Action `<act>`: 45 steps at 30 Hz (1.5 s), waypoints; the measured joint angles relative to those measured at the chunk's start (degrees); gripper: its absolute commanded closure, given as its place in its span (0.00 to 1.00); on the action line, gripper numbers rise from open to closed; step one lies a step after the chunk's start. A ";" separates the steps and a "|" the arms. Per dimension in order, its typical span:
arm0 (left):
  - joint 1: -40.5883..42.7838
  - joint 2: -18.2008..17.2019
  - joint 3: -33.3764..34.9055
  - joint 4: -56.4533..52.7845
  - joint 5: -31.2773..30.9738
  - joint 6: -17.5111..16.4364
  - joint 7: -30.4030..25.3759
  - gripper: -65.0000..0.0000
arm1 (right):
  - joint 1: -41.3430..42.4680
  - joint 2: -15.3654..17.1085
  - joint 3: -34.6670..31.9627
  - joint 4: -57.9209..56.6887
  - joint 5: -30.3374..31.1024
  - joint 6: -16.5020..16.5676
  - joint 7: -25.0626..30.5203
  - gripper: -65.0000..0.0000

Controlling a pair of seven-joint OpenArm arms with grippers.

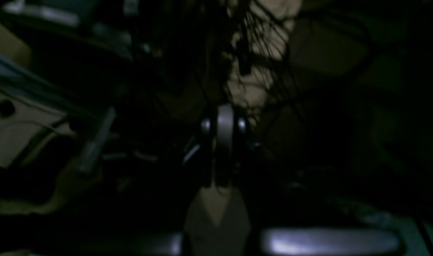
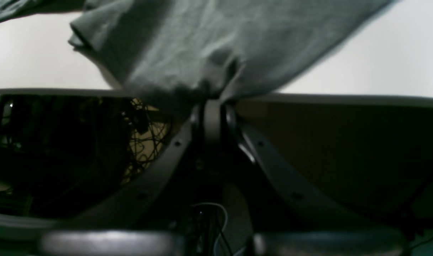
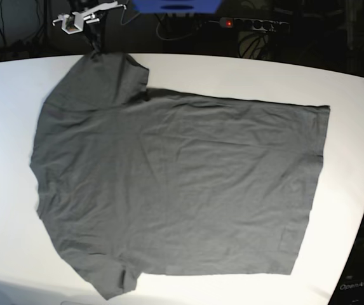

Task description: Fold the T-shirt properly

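across the white bench (image 3: 4, 95) the t-shirt (image 3: 182, 190) lies spread flat, unfolded, one sleeve reaching the near edge; every fold is left to do. the right wrist view shows the right gripper (image 2: 212, 103) clenched on cloth at that edge. the left gripper (image 1: 224, 124) is clenched empty, off the bench.

— How is the scene covered?
— The white table (image 3: 245, 70) is viewed steeply from above by the base view, the T-shirt (image 3: 175, 184) being seen whole. The right wrist view is aimed along closed jaws at the table edge, close to the cloth.
— And the left wrist?
— Only darkness and blurred clutter are shown.
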 measured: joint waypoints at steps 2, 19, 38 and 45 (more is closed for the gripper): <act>1.40 0.15 -0.02 1.95 -0.09 0.04 -0.04 0.98 | 0.00 0.04 0.00 0.00 0.00 -0.02 0.00 0.99; 33.14 2.91 -9.70 82.73 -3.17 0.09 29.33 0.98 | 0.79 0.04 -0.22 -0.15 -0.24 -0.02 -0.61 1.00; 14.60 1.33 -24.06 108.74 2.89 -11.34 93.37 0.98 | 0.94 0.66 -0.11 -0.26 -0.31 0.00 -1.09 1.00; 1.53 1.62 -28.52 109.26 8.76 -16.09 113.57 0.98 | 1.46 0.90 -0.04 -0.33 -0.42 0.02 -2.71 1.00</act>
